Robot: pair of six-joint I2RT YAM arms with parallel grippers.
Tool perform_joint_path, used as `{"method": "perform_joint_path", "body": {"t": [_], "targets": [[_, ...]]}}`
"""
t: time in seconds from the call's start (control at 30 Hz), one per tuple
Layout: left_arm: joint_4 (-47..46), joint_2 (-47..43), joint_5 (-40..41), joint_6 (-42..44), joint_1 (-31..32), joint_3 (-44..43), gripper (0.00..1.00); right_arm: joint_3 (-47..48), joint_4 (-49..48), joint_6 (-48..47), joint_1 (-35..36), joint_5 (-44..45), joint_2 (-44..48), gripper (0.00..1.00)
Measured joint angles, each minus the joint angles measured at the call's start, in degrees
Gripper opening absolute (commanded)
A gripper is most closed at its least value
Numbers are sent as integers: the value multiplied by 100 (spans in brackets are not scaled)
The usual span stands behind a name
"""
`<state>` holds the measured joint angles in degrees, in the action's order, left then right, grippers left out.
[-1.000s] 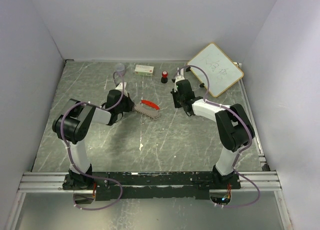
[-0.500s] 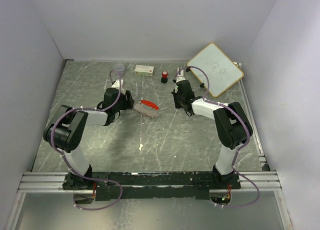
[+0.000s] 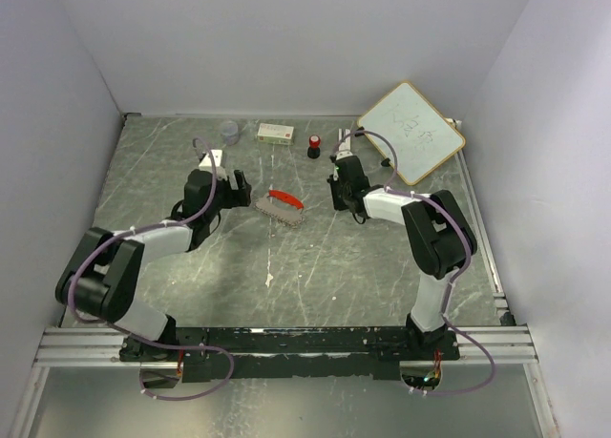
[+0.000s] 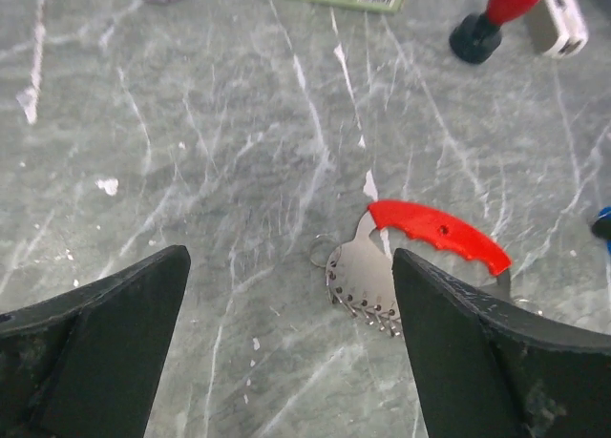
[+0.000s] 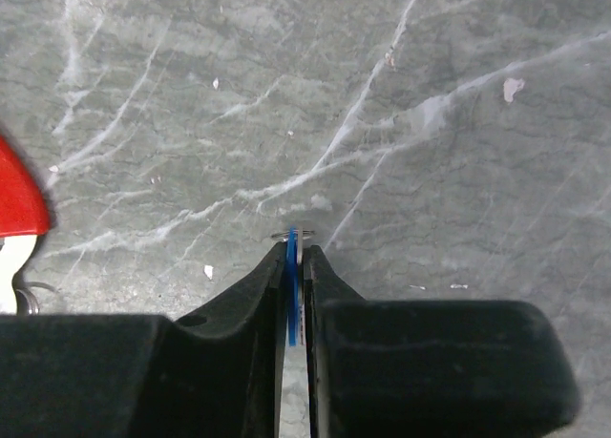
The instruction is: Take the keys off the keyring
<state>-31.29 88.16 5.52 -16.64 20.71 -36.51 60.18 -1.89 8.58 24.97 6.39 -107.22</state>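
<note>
- Left end effector (image 4: 288, 266): fingers spread wide, nothing between them; poised above the table (image 4: 191, 152), with the bunch lying just ahead, nearer the right finger.
- Silver jagged-edged keys (image 4: 368, 283): flat on the table, fanned out, red strip (image 4: 439, 236) along the upper edge; thin wire ring (image 4: 320, 252) touching the fan's left side.
- Right end effector (image 5: 296, 252): fingers drawn almost together, pinching the blue-headed key (image 5: 291, 290) edge-on; low over the table, to the right of the bunch and apart from it.
- Fine loop (image 5: 291, 235) at the very fingertips, possibly a small keyring; too thin to tell for sure.
- Red-and-black knob (image 3: 313, 148): upright near the far edge, between a small box (image 3: 275, 132) and a whiteboard (image 3: 410, 133).
</note>
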Motion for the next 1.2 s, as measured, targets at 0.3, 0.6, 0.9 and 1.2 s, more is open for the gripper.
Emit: {"method": "perform_joint_path", "body": {"t": [0.3, 0.6, 0.9, 1.2], "targets": [[33, -798, 87, 61, 0, 133, 100, 0, -61, 68, -11, -63, -94, 44], [149, -1137, 221, 144, 0, 240, 100, -35, -81, 109, -11, 11, -46, 84], [153, -1687, 258, 190, 0, 496, 100, -868, -538, 190, -13, 195, 1073, 100], [157, -2004, 439, 236, 0, 658, 100, -1631, -1126, 507, -17, 1261, 2221, 100]]}}
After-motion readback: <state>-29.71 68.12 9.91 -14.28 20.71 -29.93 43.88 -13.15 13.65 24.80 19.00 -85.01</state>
